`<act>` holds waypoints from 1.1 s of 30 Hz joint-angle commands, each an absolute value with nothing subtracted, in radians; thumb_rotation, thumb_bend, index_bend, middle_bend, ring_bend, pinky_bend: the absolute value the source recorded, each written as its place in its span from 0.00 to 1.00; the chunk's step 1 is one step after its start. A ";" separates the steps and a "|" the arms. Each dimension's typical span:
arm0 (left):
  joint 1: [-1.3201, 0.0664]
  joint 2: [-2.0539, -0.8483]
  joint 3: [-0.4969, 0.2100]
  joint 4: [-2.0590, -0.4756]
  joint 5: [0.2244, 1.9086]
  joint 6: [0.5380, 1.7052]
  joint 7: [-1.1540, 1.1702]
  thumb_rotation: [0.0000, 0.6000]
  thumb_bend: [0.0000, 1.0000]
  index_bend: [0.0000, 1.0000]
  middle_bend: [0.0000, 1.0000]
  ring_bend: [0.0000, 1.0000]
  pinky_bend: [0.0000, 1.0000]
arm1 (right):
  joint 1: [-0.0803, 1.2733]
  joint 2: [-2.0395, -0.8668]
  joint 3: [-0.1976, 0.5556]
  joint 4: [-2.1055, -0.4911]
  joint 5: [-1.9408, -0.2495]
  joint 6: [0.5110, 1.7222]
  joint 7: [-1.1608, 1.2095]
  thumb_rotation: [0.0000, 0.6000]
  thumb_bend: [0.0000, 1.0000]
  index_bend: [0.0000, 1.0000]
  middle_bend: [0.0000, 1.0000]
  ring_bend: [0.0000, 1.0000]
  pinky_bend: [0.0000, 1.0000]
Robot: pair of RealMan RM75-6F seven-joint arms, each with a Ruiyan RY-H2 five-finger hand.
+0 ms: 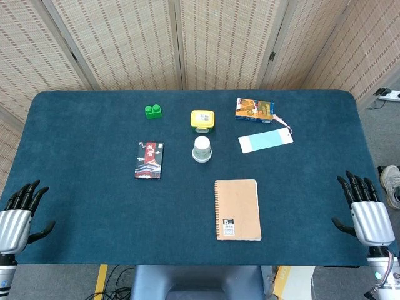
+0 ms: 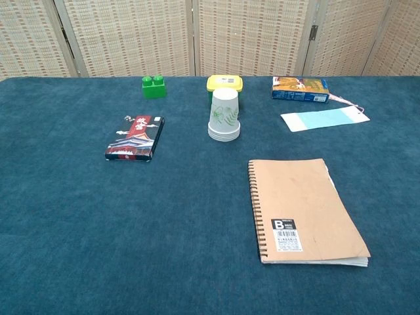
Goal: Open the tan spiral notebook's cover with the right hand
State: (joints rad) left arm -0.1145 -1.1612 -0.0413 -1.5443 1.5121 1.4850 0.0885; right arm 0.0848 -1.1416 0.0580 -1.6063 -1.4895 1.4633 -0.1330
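Note:
The tan spiral notebook (image 1: 237, 209) (image 2: 304, 210) lies flat and closed on the blue table, its wire spine on the left and a barcode label near its front left corner. My right hand (image 1: 364, 211) hovers over the table's front right corner, fingers spread and holding nothing, well to the right of the notebook. At the front left corner my left hand (image 1: 20, 212) is also spread and holds nothing. Neither hand shows in the chest view.
Behind the notebook stands a stack of white paper cups (image 1: 202, 149) (image 2: 224, 115), with a yellow box (image 1: 202, 119) beyond it. A dark red card box (image 1: 149, 160) lies to the left, a green block (image 1: 153, 111) far left, a colourful box (image 1: 254, 109) and pale blue bookmark (image 1: 265, 140) far right.

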 commanded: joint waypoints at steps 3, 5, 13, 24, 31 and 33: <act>-0.114 -1.161 -0.043 -1.545 1.505 1.482 0.096 0.96 0.27 0.16 0.06 0.08 0.17 | 0.085 -1.141 0.058 -1.606 -1.489 1.461 -0.133 1.00 0.20 0.00 0.00 0.00 0.00; -0.113 -1.161 -0.043 -1.547 1.504 1.485 0.100 0.98 0.27 0.16 0.06 0.08 0.17 | 0.086 -1.141 0.057 -1.607 -1.490 1.459 -0.131 1.00 0.20 0.00 0.00 0.00 0.00; -0.128 -1.163 -0.081 -1.498 1.453 1.464 0.050 1.00 0.28 0.17 0.08 0.08 0.17 | 0.135 -1.191 0.032 -1.497 -1.587 1.419 -0.023 1.00 0.23 0.00 0.00 0.00 0.00; -0.161 -1.198 -0.165 -1.314 1.220 1.309 -0.002 1.00 0.27 0.14 0.08 0.08 0.17 | 0.220 -1.447 -0.066 -1.087 -1.840 1.476 0.152 1.00 0.27 0.34 0.07 0.00 0.00; -0.156 -1.196 -0.172 -1.330 1.177 1.296 0.028 1.00 0.27 0.13 0.08 0.08 0.17 | 0.246 -1.539 -0.113 -0.945 -1.912 1.520 0.200 1.00 0.29 0.39 0.11 0.00 0.00; -0.153 -1.192 -0.173 -1.340 1.173 1.296 0.027 1.00 0.27 0.13 0.08 0.08 0.17 | 0.253 -1.557 -0.122 -0.922 -1.914 1.510 0.212 1.00 0.30 0.39 0.11 0.00 0.00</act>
